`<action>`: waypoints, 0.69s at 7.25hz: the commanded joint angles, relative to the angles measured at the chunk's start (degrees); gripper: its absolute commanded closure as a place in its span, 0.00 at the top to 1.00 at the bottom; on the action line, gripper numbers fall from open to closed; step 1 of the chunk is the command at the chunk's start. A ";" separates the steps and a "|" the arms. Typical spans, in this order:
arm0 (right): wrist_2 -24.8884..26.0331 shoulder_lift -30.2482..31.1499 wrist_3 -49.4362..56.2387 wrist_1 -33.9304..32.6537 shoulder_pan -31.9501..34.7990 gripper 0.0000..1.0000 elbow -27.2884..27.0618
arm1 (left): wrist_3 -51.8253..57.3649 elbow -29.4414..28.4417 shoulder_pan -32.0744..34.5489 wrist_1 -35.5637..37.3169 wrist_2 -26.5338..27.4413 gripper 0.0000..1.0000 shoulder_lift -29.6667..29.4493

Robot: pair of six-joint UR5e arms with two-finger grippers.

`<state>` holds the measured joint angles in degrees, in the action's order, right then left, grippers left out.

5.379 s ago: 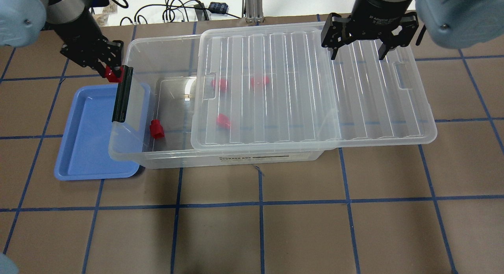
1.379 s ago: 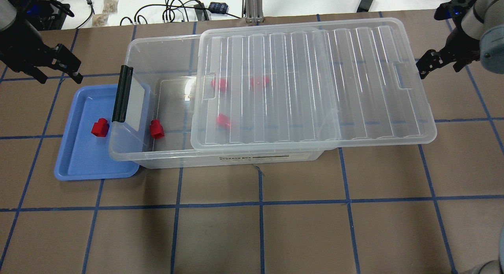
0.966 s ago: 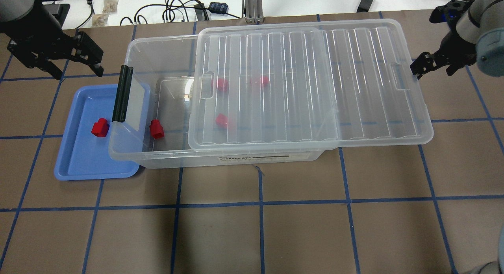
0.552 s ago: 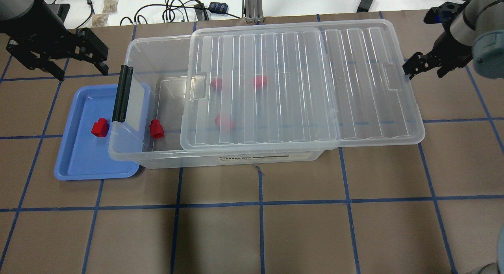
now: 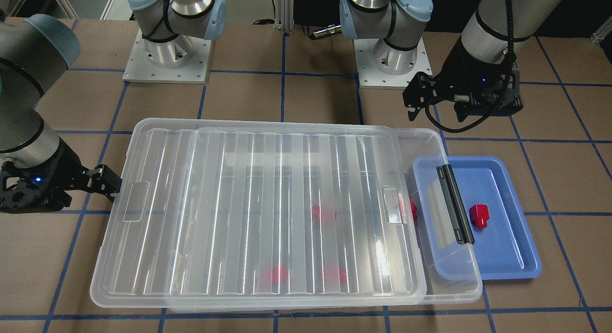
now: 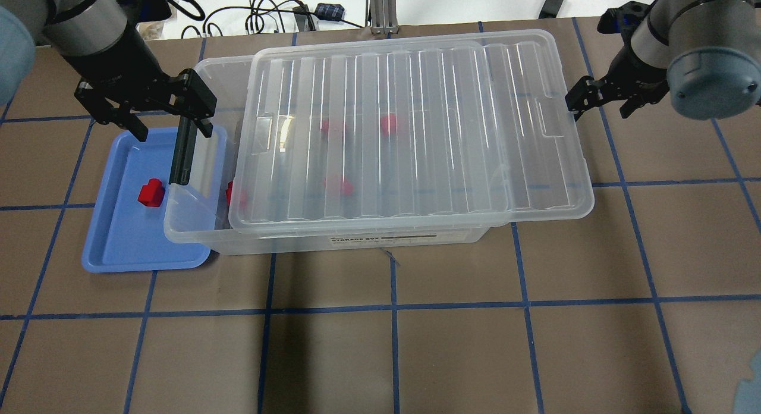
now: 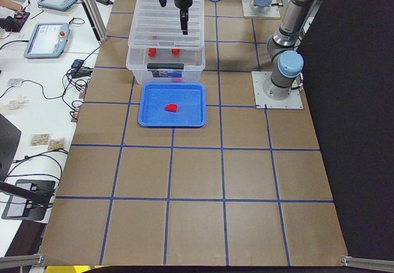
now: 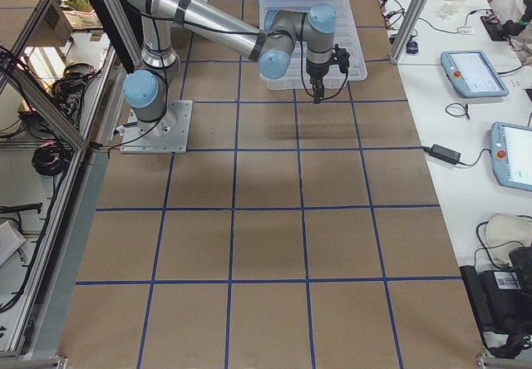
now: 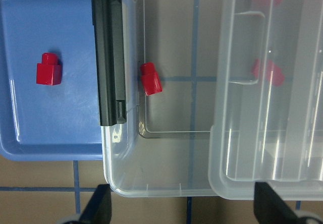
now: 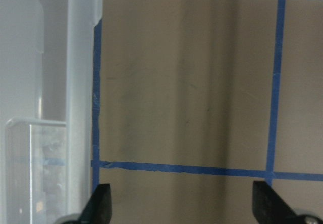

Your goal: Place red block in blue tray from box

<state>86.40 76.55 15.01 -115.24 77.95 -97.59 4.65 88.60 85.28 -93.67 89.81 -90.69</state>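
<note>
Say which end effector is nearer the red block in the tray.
Left. Left end effector hovers over the box's open end near the red block; right end effector is past the lid.

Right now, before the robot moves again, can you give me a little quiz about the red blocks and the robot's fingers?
1. True or false: just one red block lies in the blue tray.
2. Pick one. The left gripper has its fingers: A) open, B) shut on a block, C) shut on the tray's rim.
3. Count: how many red blocks are inside the box?
Key: 1 true; 2 A; 3 four.
</note>
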 commanded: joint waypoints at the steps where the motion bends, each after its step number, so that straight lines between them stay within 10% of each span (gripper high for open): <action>1: -0.09 0.09 -5.85 -0.07 4.74 1.00 0.03 | 0.62 0.16 0.06 -0.99 0.63 1.00 0.78; 5: -0.17 0.09 -6.57 -0.51 5.90 1.00 0.91 | 0.62 0.34 -0.20 -0.90 0.20 1.00 0.69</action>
<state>86.23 76.64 8.52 -115.67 83.71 -97.21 5.27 88.88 85.05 -94.57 90.27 -89.93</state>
